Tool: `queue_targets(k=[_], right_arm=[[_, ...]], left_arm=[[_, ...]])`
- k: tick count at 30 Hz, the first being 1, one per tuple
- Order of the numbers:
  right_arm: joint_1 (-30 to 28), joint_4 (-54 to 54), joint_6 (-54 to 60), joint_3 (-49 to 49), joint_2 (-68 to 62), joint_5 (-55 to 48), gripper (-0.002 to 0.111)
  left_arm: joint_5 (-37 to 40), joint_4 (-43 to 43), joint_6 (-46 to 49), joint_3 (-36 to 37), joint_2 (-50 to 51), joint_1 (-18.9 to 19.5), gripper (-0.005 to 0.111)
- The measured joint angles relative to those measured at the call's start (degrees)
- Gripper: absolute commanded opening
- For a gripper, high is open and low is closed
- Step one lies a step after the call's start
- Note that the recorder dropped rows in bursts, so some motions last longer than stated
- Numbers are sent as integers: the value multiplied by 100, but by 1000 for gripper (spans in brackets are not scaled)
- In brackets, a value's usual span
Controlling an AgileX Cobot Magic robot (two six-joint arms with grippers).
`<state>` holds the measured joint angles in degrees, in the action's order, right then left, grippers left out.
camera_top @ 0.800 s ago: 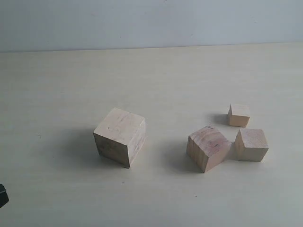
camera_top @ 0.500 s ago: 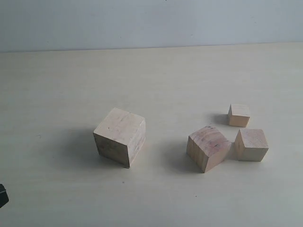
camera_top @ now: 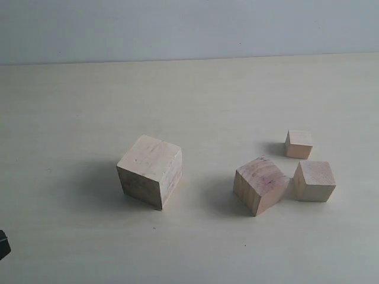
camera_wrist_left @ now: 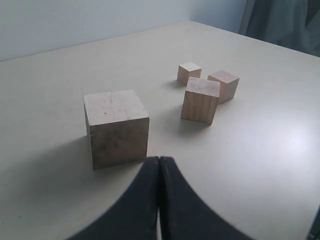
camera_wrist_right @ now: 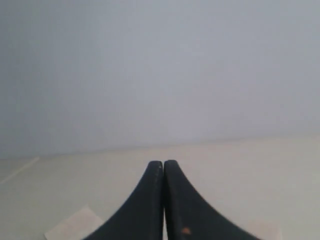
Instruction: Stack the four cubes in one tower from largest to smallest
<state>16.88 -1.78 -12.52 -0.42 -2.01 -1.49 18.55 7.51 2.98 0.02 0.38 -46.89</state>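
Observation:
Four pale wooden cubes lie apart on the table, none stacked. The largest cube [camera_top: 150, 170] [camera_wrist_left: 116, 127] sits left of centre. The second-largest cube [camera_top: 259, 184] [camera_wrist_left: 201, 99] stands turned at an angle, touching or nearly touching the third cube [camera_top: 314, 180] [camera_wrist_left: 224, 85] on its right. Behind those two is the smallest cube [camera_top: 298, 144] [camera_wrist_left: 189, 73]. My left gripper [camera_wrist_left: 159, 159] is shut and empty, above the table, well away from the largest cube; only a dark corner of it [camera_top: 3, 244] shows in the exterior view. My right gripper [camera_wrist_right: 163, 163] is shut and empty, facing the wall.
The pale table [camera_top: 189, 89] ends at a grey wall at the back. A dark cloth [camera_wrist_left: 280, 22] hangs beyond the table in the left wrist view. A pale patch [camera_wrist_right: 75, 224] lies on the table beside the right gripper.

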Motion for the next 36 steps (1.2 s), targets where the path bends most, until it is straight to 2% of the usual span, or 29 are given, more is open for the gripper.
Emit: queue_targets(k=[5,14,21,23,25,29,31,33,36], right_arm=[[0,313,114,-846,-58,576,0],[31,225,45,-2395,-1267,52,0],[969,-1401,865,-4077,-3312,-2072,2],[1154,-1696,1183,-4508,-4121,-2587,11],[1331,-1868,1526,-5048,-5007,-3162,25],[1620,-1985,2145,-6019,-6589,-3868,76],[1694,-2020,2340,-6418,-7292,-4085,96],[1749,-2033,2604,-6698,-7873,-4200,102],[1877,-2033,3043,-7002,-8535,-4395,101]], left_arm=[[0,0,0,0,0,0,0],[0,0,0,0,0,0,0],[0,0,0,0,0,0,0],[0,0,0,0,0,0,0],[0,0,0,0,0,0,0],[0,0,0,0,0,0,0],[0,0,0,0,0,0,0],[0,0,0,0,0,0,0],[0,0,0,0,0,0,0]])
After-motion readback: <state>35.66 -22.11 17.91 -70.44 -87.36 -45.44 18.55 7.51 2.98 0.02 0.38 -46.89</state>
